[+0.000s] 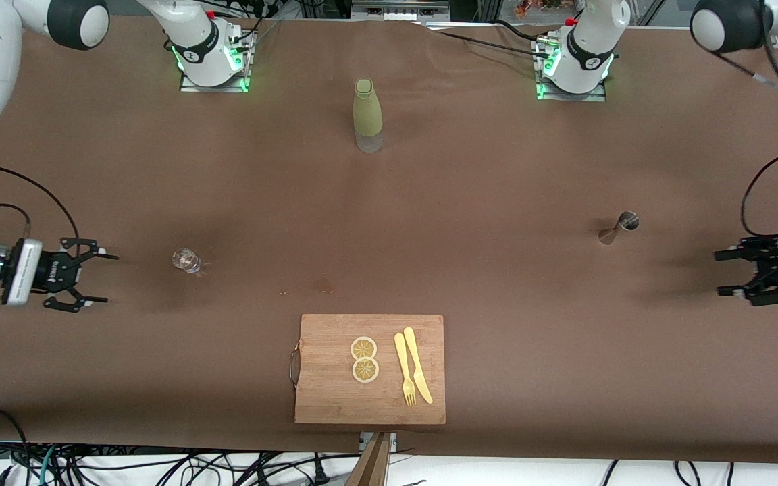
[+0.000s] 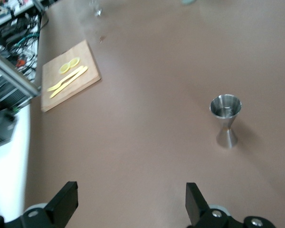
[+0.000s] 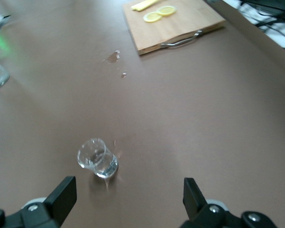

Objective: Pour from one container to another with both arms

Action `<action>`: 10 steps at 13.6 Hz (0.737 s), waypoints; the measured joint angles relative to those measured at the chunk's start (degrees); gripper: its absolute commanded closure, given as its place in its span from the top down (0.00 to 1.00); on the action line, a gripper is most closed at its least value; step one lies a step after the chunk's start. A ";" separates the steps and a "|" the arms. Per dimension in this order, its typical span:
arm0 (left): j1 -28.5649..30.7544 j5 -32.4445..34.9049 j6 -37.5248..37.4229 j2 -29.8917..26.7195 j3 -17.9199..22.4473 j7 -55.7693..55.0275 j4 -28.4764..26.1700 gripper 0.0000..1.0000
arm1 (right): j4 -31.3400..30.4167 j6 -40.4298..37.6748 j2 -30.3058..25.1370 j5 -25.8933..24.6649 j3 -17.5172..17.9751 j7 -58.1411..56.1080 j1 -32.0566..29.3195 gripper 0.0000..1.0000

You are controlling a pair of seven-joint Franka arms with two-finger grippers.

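Nearest the camera, a bamboo board [image 1: 369, 368] with metal handle, bearing two lemon slices [image 1: 365, 359], a yellow fork [image 1: 405, 368] and knife [image 1: 418, 364]. Farther up the brown table [image 1: 497, 283], a clear glass [image 1: 186, 260] near the right claw [image 1: 92, 278] and a steel jigger [image 1: 620, 227] near the left claw [image 1: 730, 273], both claws spread wide, empty, tilted down above the table's ends. Farthest, between the bases, an upright green-sleeved bottle [image 1: 367, 115].

Fork [image 1: 403, 370], knife [image 1: 417, 364] on board [image 1: 325, 398]

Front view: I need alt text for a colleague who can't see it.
Both arms are moving with open jaws at the table's ends: the right gripper faces a small clear glass, the left gripper a steel jigger. A green bottle stands between the bases; a cutting board holds lemon slices, fork and knife.
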 measured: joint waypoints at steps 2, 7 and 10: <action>-1.55 8.18 4.04 -7.18 -0.31 -2.47 -1.85 1.00 | 3.14 0.06 -3.61 -8.30 1.05 13.61 0.99 1.00; -7.82 22.08 8.36 -21.18 -0.41 -13.43 -8.10 1.00 | 4.90 0.59 -16.78 -36.91 14.41 51.31 1.96 1.00; -9.54 30.72 9.54 -27.12 -1.97 -29.28 -9.67 1.00 | 4.66 -3.73 -23.08 -46.15 20.54 73.52 2.36 1.00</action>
